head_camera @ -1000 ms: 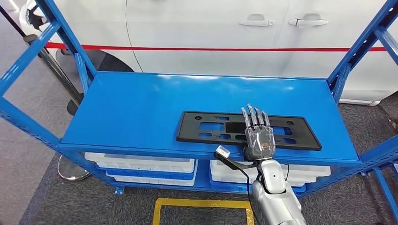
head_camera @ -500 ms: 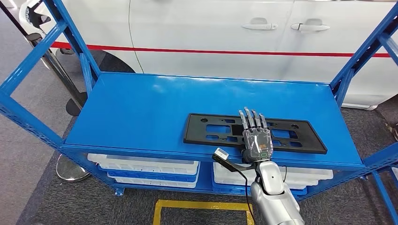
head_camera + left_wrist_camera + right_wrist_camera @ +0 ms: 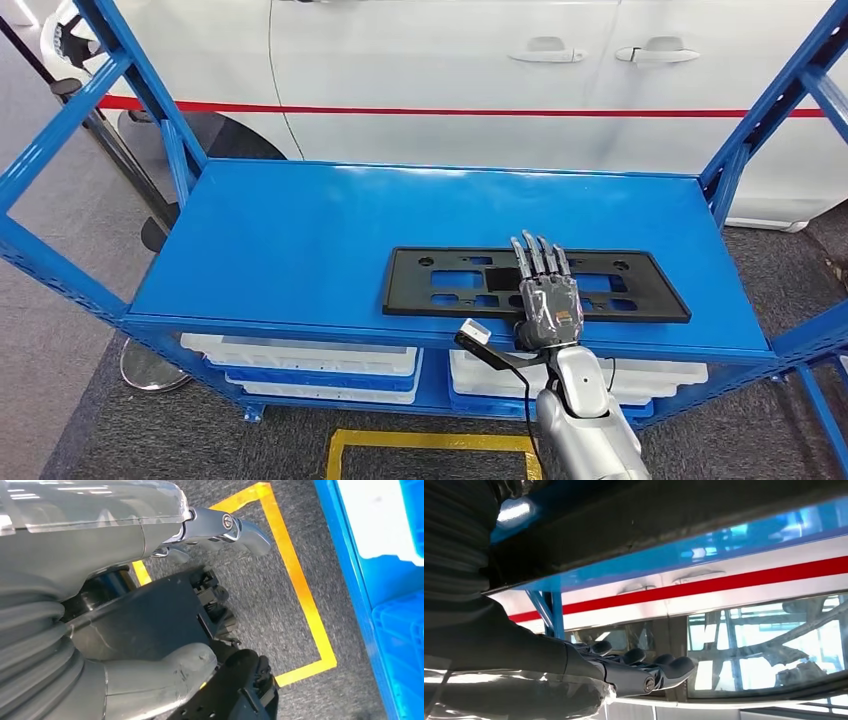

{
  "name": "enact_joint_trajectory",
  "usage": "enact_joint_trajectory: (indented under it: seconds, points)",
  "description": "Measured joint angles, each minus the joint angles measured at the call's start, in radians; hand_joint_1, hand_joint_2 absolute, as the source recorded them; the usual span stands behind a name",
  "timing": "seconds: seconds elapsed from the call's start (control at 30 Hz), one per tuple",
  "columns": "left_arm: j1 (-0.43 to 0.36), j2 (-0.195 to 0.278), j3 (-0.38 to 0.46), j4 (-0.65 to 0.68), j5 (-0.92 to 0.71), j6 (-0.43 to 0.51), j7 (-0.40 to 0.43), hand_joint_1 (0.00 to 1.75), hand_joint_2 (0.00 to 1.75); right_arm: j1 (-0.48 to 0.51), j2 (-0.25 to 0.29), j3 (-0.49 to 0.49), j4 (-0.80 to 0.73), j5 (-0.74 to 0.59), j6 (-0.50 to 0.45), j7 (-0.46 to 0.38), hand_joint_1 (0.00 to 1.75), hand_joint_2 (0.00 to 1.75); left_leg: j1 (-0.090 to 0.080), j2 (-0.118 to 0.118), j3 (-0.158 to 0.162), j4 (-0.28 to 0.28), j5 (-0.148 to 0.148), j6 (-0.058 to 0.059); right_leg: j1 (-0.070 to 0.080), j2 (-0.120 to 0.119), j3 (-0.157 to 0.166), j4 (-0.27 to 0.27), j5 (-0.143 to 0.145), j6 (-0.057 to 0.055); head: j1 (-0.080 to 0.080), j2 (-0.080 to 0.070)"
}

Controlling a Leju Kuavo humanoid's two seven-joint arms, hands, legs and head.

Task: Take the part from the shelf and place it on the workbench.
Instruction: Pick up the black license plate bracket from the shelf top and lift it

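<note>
The right hand [image 3: 548, 300] is held, fingers extended, above the flat black perforated plastic part [image 3: 440, 283]; fingers should curl under its near edge on the blue metal shelf [image 3: 300, 230].

White car [image 3: 450, 70] with a red stripe [image 3: 480, 111] and two door handles [image 3: 600, 50] ahead of me. White trays [image 3: 300, 352] in blue bins low down. Yellow floor-tape rectangle [image 3: 430, 445] on grey carpet. Chrome stanchion base [image 3: 150, 365] to my left.
</note>
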Motion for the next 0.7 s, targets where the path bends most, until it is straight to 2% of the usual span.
enact_joint_trajectory:
  seconds: [0.03,0.1,0.13,0.17,0.2,0.27,0.3,0.33,0.37,0.47,0.53,0.6,0.63,0.67,0.7]
  points:
    - [0.0,0.0,0.0,0.0,0.0,0.001,0.0,0.0,1.75,0.0,0.0,0.0,-0.001,-0.001,0.0,-0.001,0.0,1.75,0.003,0.0,-0.02,0.045,-0.027,-0.006,-0.002,-0.001,0.001,-0.002,0.001,-0.004,0.0,0.0]
    - [0.0,0.0,0.0,0.0,0.0,0.002,0.0,0.0,1.75,0.001,0.0,0.0,-0.002,-0.002,0.0,-0.003,0.0,1.75,0.008,0.0,-0.08,0.175,-0.089,-0.017,-0.002,-0.003,0.0,-0.002,0.0,-0.008,-0.001,0.0]
    - [0.0,0.0,0.0,0.0,0.001,0.002,0.0,0.0,1.75,0.002,0.0,0.0,-0.002,-0.002,0.0,-0.004,0.0,1.75,0.011,0.0,-0.105,0.227,-0.105,-0.02,-0.002,-0.003,0.0,-0.002,0.0,-0.009,0.0,0.0]
    - [0.0,0.0,0.0,0.0,0.001,0.002,0.0,0.0,1.75,0.002,0.0,0.0,-0.002,-0.002,0.0,-0.004,0.0,1.75,0.013,0.0,-0.116,0.247,-0.101,-0.022,-0.002,-0.003,0.001,-0.002,0.0,-0.008,0.0,0.0]
    - [0.0,0.0,0.0,0.0,0.001,0.003,0.0,0.0,1.75,0.002,0.0,0.0,-0.002,-0.002,0.0,-0.004,0.0,1.75,0.014,0.0,-0.106,0.225,-0.077,-0.021,-0.002,-0.002,0.002,-0.002,-0.001,-0.008,-0.001,0.0]
    - [0.0,0.0,0.0,0.0,0.001,0.004,0.0,0.0,1.75,0.002,0.0,0.0,-0.002,-0.002,0.0,-0.005,0.0,1.75,0.015,0.0,-0.044,0.092,-0.006,-0.014,-0.002,0.0,0.007,-0.002,-0.003,-0.005,-0.001,0.0]
    - [0.0,0.0,0.0,0.0,0.0,0.005,-0.001,0.0,1.75,0.002,0.0,0.0,-0.002,-0.002,0.0,-0.006,0.0,1.75,0.013,0.0,-0.013,0.026,0.018,-0.01,-0.001,0.001,0.009,-0.002,-0.004,-0.002,0.0,0.0]
    - [0.0,0.0,0.0,0.0,0.0,0.006,-0.001,0.0,1.75,0.002,0.0,0.0,-0.002,-0.002,0.0,-0.007,0.0,1.75,0.01,0.0,0.007,-0.017,0.029,-0.005,0.0,0.002,0.008,-0.002,-0.004,0.003,0.0,0.0]
    - [0.0,0.0,0.0,0.0,0.0,0.007,-0.002,0.0,1.75,0.003,0.0,0.0,-0.002,-0.001,0.0,-0.009,0.0,1.75,0.007,-0.001,0.014,-0.036,0.029,-0.001,0.0,0.002,0.007,-0.004,-0.003,0.008,0.0,0.0]
    - [0.0,0.0,0.0,0.0,-0.001,0.01,-0.001,0.0,1.75,0.006,0.0,0.0,-0.003,0.003,0.0,-0.013,0.0,1.75,0.008,-0.003,0.019,-0.051,0.037,0.014,0.001,0.001,0.008,-0.007,-0.003,0.026,0.0,0.0]
    - [0.0,0.0,-0.001,0.0,0.002,0.008,-0.003,0.0,1.75,0.005,0.0,0.0,-0.005,0.004,0.0,-0.02,0.87,1.75,0.012,0.0,0.026,-0.067,0.046,0.026,0.001,0.0,-0.013,0.045,-0.039,0.033,0.001,0.0]
    - [-0.003,0.01,0.001,0.0,0.022,-0.013,-0.007,0.0,1.75,0.003,0.0,-0.001,-0.002,-0.013,0.0,-0.047,1.75,1.75,0.01,0.002,0.026,-0.068,0.048,0.032,0.0,0.0,-0.071,0.163,-0.1,0.034,0.001,0.0]
    - [-0.005,0.026,0.005,0.0,0.042,-0.034,-0.003,0.0,1.75,-0.005,0.001,0.001,0.008,-0.03,0.0,-0.069,1.75,1.75,0.009,0.002,0.025,-0.067,0.047,0.033,-0.001,0.0,-0.1,0.219,-0.118,0.035,0.001,0.0]
    - [-0.008,0.048,0.012,0.0,0.06,-0.056,0.007,0.0,1.31,-0.019,0.003,0.005,0.023,-0.046,0.0,-0.086,1.75,1.75,0.007,0.002,0.024,-0.065,0.046,0.032,-0.001,0.0,-0.116,0.247,-0.119,0.035,0.001,0.0]
    - [-0.011,0.075,0.02,0.0,0.076,-0.076,0.018,0.0,0.87,-0.039,0.006,0.011,0.043,-0.059,0.001,-0.099,1.75,1.75,0.007,0.002,0.023,-0.062,0.045,0.031,-0.001,0.0,-0.116,0.242,-0.101,0.034,0.001,0.0]
